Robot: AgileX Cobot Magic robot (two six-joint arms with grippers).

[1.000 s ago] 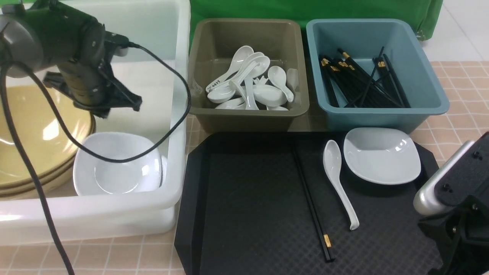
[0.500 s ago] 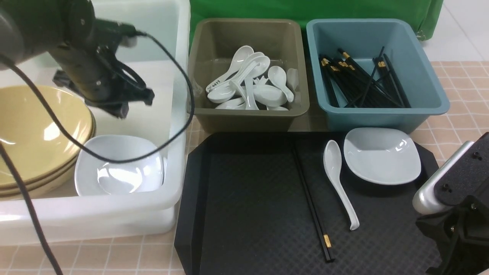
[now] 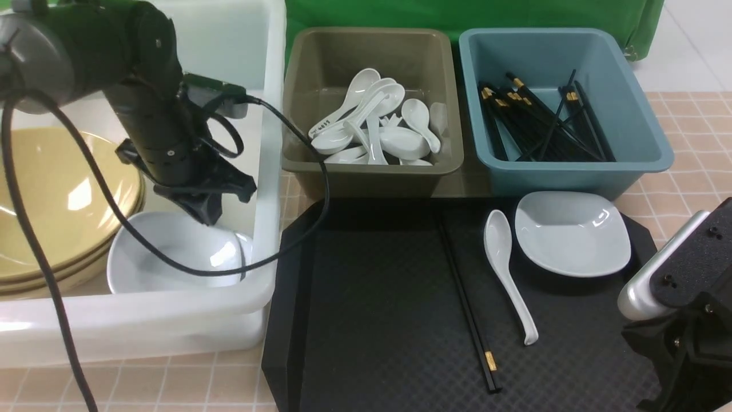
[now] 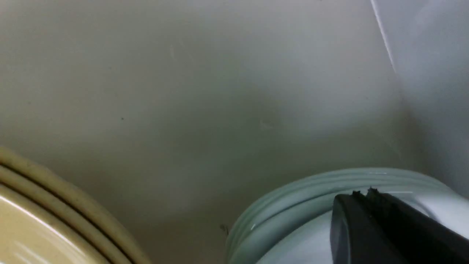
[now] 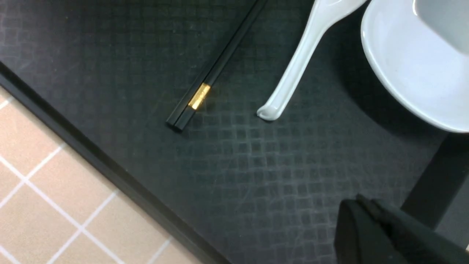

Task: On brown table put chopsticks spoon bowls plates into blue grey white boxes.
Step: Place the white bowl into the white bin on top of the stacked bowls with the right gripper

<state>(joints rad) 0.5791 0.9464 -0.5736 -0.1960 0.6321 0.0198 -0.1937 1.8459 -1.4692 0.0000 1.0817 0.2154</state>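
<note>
Left arm displaced rightward and downward inside the white tub (image 3: 269, 171) since 1 second ago. Its left gripper (image 3: 209, 216), formerly higher and nearer the plates (image 3: 57, 194), now points steeply down with jaws pressed together and empty. The tips sit at the far rim of the stacked bowls (image 3: 171, 257) in the tub's near right corner; contact cannot be confirmed.

Tub contents: at least 3 nested plates by the left wall, and 1 bowl stack of unclear count.

On the black tray (image 3: 372, 315): 1 plate (image 3: 572, 234) at the far right corner, 1 spoon (image 3: 506, 269) just beside it, and 2 chopsticks (image 3: 466, 303) paired near the centre.

The right gripper (image 5: 361, 201), jaws together and holding nothing, hovers low over the tray's near right corner, apart from these items.

The grey bin (image 3: 372, 177) holds a spoon pile and the blue bin (image 3: 572, 177) a chopstick bundle. Both stand on the brown table (image 3: 686, 126) beyond the tray's far edge.
</note>
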